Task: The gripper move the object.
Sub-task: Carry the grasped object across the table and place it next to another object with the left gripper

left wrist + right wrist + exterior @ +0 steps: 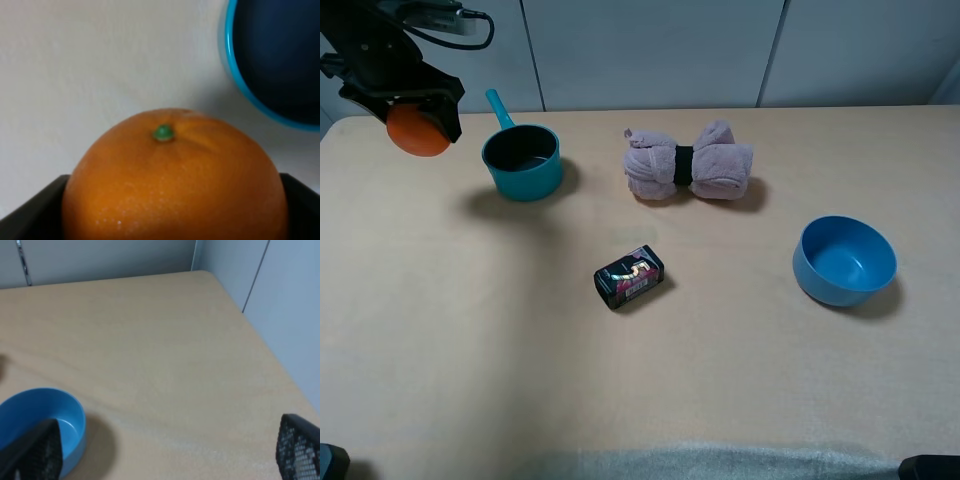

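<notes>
The orange ball (417, 132) is held in my left gripper (420, 122) above the table at the far left, just left of the teal pot (523, 160). In the left wrist view the orange (175, 180) fills the frame between the black fingers (30, 215), with its green stem spot up and the teal pot rim (240, 75) beside it. My right gripper (165, 455) is open and empty, its mesh fingertips (300, 450) wide apart above the table near the blue bowl (40, 420).
A small black printed box (629, 276) lies mid-table. A rolled pink towel (688, 162) lies at the back centre. The blue bowl (844, 260) stands at the right. The table's right edge and corner show in the right wrist view.
</notes>
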